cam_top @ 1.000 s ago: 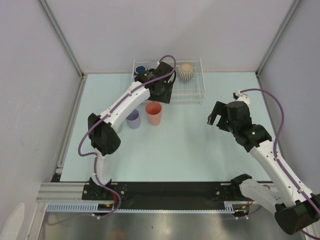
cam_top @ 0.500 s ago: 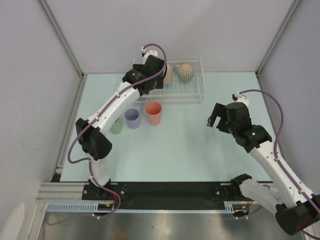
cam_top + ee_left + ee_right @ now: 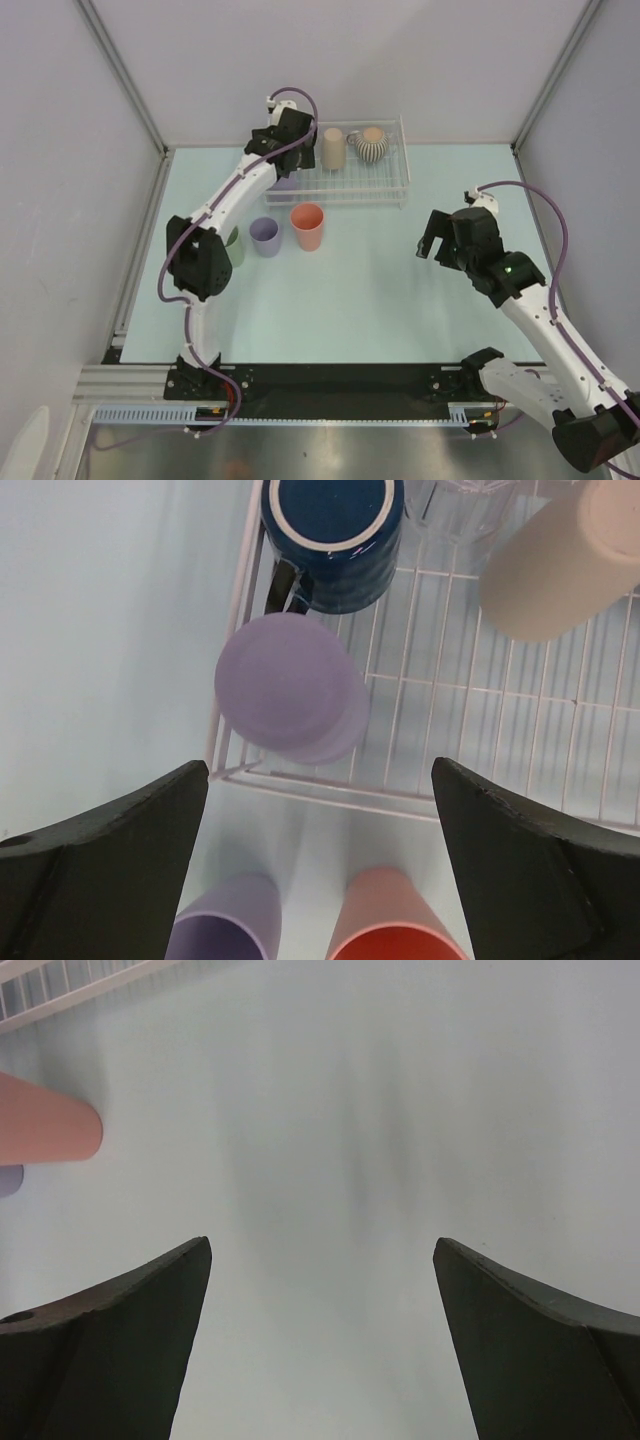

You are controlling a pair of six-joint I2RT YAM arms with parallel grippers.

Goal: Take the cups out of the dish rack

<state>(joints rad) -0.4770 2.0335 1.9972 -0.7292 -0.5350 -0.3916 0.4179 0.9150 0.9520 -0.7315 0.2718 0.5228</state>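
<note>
The white wire dish rack (image 3: 385, 180) stands at the back of the table. In the left wrist view it holds an upturned navy mug (image 3: 335, 535), an upturned lavender cup (image 3: 290, 685), a clear cup (image 3: 465, 500) and a tan cup (image 3: 565, 565). A ribbed beige mug (image 3: 372, 143) stands beside the tan cup (image 3: 333, 148). My left gripper (image 3: 283, 152) hovers open over the rack's left end, above the lavender cup, holding nothing. On the table stand a lavender cup (image 3: 265, 237), a salmon cup (image 3: 308, 226) and a pale green cup (image 3: 235, 247). My right gripper (image 3: 432, 236) is open and holds nothing.
The right wrist view shows bare pale table under the open fingers, the salmon cup (image 3: 45, 1120) at its left edge and a rack corner (image 3: 60, 985) at the top left. Grey walls with metal posts enclose the table on three sides.
My left arm has swung from the rack's middle to its left end and its jaws have opened wider. The tan cup now shows uncovered. The right arm has barely moved.
</note>
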